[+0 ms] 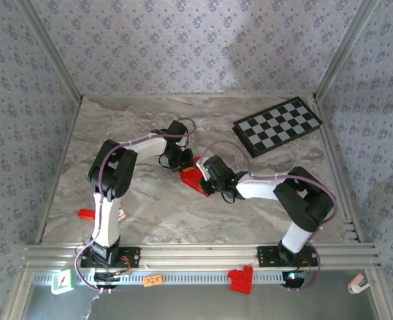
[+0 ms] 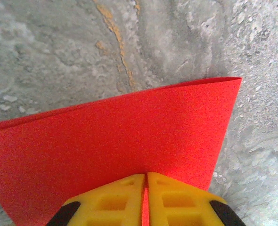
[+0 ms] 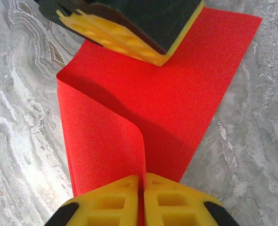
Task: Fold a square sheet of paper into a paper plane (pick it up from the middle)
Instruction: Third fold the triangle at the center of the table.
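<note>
Worktop [image 1: 136, 127]: matte stone-look surface, grey and cream marbling, with a rust-coloured vein showing in the left wrist view. Square sheet of paper [image 3: 176, 108] lies near mid-worktop, between the two arms. It is thin, bright red and unmarked, with a faintly grainy face and crisp straight edges. The sheet is not flat: one flap is bent over the rest in a soft rounded curl with no sharp crease at the bend, and it throws a dark shadow on the layer below. The far right corner is pointed. Whether the lower layer rests fully on the marble I cannot tell. Left end effector [image 2: 146, 181]: yellow moulded fingers [image 2: 110, 202] with lattice recesses and black outer corners, pressed together on the near edge of the sheet, a thin red sliver in the slit between them. From here the paper's far edge shows two layers meeting at the right corner. Right end effector [image 3: 141, 181]: the same yellow lattice fingers, pinched tight on the upright curl of the flap. In the right wrist view the left end effector enters at the top, black body over a yellow face, at the far side of the sheet. Checkered board [image 1: 278, 125]: flat, rigid, black and white squares, set at an angle in the far right corner, well apart from the paper. Chunky red plastic bracket [image 1: 242, 279] sits on the ribbed metal rail at the near edge.
</note>
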You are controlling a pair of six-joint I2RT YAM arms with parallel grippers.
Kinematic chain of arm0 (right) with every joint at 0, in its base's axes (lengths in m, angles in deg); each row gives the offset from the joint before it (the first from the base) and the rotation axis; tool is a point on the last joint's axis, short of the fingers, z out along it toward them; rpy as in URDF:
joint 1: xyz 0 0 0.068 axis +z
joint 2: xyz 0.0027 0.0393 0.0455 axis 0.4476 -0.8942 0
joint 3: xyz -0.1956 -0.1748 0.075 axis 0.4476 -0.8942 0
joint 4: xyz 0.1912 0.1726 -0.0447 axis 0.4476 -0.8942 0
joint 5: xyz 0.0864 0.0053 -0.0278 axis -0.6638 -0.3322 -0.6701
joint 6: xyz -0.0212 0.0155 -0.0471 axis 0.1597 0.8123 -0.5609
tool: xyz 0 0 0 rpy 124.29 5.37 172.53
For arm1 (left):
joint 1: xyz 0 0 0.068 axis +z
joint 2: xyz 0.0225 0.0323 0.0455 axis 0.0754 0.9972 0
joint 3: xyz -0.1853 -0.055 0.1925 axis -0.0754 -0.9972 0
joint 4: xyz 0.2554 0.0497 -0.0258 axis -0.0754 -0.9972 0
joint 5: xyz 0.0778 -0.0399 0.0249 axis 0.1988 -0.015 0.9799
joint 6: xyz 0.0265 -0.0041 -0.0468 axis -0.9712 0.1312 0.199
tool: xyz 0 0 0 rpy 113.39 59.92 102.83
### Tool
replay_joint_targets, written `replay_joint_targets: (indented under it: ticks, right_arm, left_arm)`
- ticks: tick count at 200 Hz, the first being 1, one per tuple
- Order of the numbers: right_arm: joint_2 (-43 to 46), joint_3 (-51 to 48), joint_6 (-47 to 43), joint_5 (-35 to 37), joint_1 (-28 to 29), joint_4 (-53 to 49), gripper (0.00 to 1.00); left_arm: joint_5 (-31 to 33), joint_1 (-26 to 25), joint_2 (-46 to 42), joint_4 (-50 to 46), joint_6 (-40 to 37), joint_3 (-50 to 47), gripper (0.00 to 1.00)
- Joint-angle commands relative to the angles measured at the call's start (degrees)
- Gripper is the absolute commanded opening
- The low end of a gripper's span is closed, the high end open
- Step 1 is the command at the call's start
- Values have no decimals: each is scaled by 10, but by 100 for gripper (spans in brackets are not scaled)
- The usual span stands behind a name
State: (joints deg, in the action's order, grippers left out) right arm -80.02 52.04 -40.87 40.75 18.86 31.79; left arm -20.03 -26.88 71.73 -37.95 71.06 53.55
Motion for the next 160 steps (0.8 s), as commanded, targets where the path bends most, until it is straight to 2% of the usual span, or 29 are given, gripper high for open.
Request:
replay_joint_targets:
  ticks: [1,122,160]
  right_arm:
    - [-8,16,6,8,2,-16,11]
    - [-25,25,2,2,4,-32,12]
    - [-28,24,2,2,4,-39,12]
  left_arm:
    - [2,-7,22,-23,-14,2,12]
    - [0,-7,15,-16,-12,1,12]
    - [-2,-2,-15,-5,-3,5,17]
